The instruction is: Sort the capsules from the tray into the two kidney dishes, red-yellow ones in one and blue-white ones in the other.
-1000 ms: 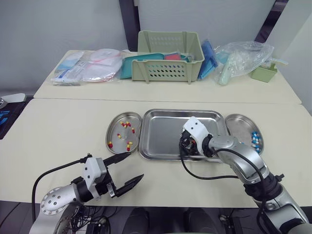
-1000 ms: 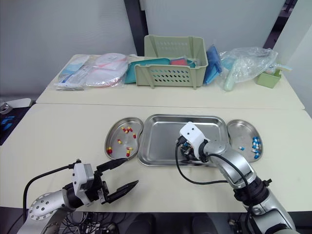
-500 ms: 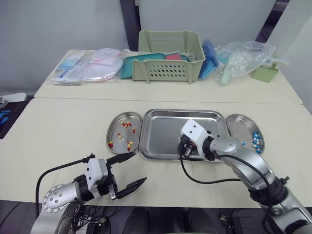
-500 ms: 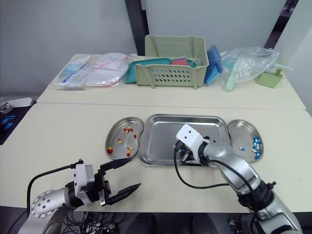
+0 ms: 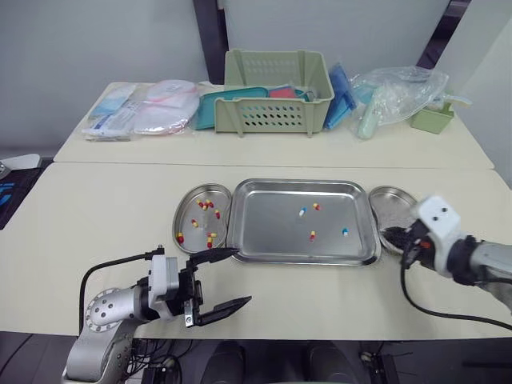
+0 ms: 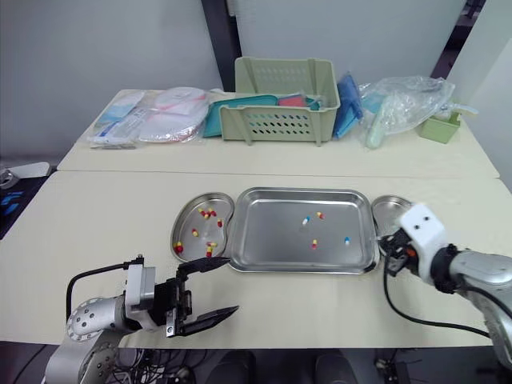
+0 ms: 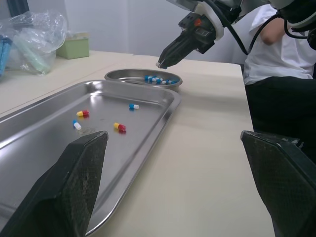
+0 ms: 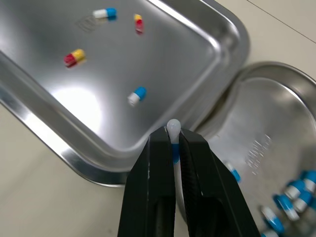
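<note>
Head cam: the right gripper [image 5: 398,238] hangs over the edge of the right kidney dish [image 5: 392,200], next to the tray [image 5: 300,186] corner. Four loose capsules [image 5: 312,235] lie in the tray, two of each colour. Red-yellow capsules [image 5: 210,238] sit in the left dish [image 5: 188,210]. The left gripper [image 5: 238,277] hovers over the table [image 5: 96,208] near that dish, jaws wide apart and holding nothing.

Left wrist cam: blue-white capsules [image 7: 157,79] sit bunched in the right kidney dish, with the right gripper's tips just above its rim.

Right wrist cam: the jaws are nearly closed on a blue-white capsule [image 8: 173,129], white end poking out. My worry is that it's so near the rim that letting go here could bounce it onto the tray or table. It looks tiny, smooth and glossy, so probably slippery.
</note>
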`<state>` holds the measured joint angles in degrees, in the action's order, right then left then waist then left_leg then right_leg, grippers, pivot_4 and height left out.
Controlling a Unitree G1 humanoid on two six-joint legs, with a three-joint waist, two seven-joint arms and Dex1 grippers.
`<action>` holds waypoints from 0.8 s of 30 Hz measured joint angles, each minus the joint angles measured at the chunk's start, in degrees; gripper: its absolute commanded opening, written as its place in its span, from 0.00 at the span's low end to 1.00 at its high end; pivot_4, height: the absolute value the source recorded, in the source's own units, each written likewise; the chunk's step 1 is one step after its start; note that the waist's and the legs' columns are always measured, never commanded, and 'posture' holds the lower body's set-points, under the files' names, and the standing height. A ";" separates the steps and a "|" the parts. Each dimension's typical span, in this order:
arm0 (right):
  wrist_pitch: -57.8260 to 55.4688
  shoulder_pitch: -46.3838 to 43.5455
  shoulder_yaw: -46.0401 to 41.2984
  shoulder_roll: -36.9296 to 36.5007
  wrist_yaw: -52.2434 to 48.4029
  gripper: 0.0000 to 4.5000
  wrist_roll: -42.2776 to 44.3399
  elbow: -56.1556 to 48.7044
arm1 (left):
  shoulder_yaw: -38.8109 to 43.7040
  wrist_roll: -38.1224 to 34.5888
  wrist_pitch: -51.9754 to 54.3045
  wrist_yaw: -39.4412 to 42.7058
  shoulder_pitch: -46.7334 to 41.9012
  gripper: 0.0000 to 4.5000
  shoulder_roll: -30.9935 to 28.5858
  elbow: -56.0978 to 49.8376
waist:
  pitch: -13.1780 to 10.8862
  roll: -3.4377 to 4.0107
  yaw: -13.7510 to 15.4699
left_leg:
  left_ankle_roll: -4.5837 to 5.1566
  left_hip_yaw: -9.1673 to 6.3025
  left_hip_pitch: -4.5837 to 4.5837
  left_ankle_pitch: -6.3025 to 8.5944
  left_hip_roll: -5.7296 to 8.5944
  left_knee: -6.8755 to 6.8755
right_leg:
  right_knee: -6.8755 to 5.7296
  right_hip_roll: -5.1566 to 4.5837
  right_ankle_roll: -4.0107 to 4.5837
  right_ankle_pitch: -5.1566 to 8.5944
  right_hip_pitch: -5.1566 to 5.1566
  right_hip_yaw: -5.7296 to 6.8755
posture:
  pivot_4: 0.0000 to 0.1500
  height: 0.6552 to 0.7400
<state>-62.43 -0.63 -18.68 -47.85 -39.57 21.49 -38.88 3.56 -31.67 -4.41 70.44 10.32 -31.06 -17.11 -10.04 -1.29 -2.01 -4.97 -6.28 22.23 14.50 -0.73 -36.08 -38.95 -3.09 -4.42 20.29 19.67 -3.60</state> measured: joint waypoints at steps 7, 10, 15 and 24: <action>-0.11 -2.25 -1.44 -0.05 4.35 0.15 -1.17 8.08 | -1.35 0.26 -1.35 -0.06 -1.06 1.00 1.55 0.91 | -0.01 0.05 0.12 | 0.00 0.01 -0.01 0.00 0.01 -0.01 | 0.01 -0.01 0.00 0.00 -0.02 -0.01 | 1.00 1.00; -0.09 -2.95 -1.32 -0.07 5.93 0.30 -1.39 8.73 | -1.58 0.36 -1.37 -0.71 -1.05 1.00 1.87 0.91 | -0.01 0.04 0.19 | 0.00 0.01 0.01 0.00 0.01 -0.02 | 0.02 -0.01 0.00 0.00 -0.03 -0.01 | 1.00 1.00; 0.09 -3.35 -1.15 -0.07 7.05 0.62 -2.00 9.82 | -1.58 0.36 -1.30 -2.17 -0.97 1.00 1.99 0.70 | -0.01 0.04 0.17 | 0.00 0.01 0.00 0.00 0.01 -0.02 | 0.02 -0.01 0.00 0.00 -0.03 -0.01 | 1.00 1.00; 13.15 2.30 -2.32 -1.32 3.39 0.92 -2.99 9.96 | 3.54 0.04 4.38 -11.89 0.02 1.00 0.48 -3.08 | -0.02 0.02 0.25 | 0.00 -0.01 0.02 0.00 0.01 -0.01 | 0.03 -0.02 -0.01 0.00 -0.03 0.00 | 1.00 1.00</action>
<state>-49.27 1.68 -21.00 -49.17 -36.18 18.50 -28.91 7.10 -31.64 -0.04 58.54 10.34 -30.57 -20.19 -10.06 -1.27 -1.77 -4.97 -6.29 22.24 14.50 -0.73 -36.09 -38.92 -3.11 -4.43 20.29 19.64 -3.59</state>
